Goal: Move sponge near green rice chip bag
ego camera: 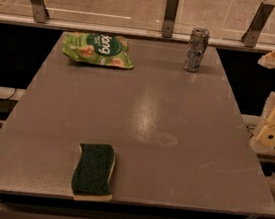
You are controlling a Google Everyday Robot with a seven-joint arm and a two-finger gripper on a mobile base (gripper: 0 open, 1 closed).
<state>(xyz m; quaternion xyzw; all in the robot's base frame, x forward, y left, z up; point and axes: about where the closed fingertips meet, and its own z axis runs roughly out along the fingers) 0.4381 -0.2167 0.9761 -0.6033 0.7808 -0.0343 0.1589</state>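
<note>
The sponge [93, 170], with its dark green scouring top up and a pale yellow base, lies near the table's front edge, left of centre. The green rice chip bag [98, 49] lies flat at the table's far left corner. My gripper [274, 130] is at the right edge of the view, beside the table's right side and off its surface. It is far from both the sponge and the bag and holds nothing that I can see.
A crushed silver can [196, 49] stands upright at the far right of the grey table [174, 136]. A railing with metal posts [170, 14] runs behind the table's far edge.
</note>
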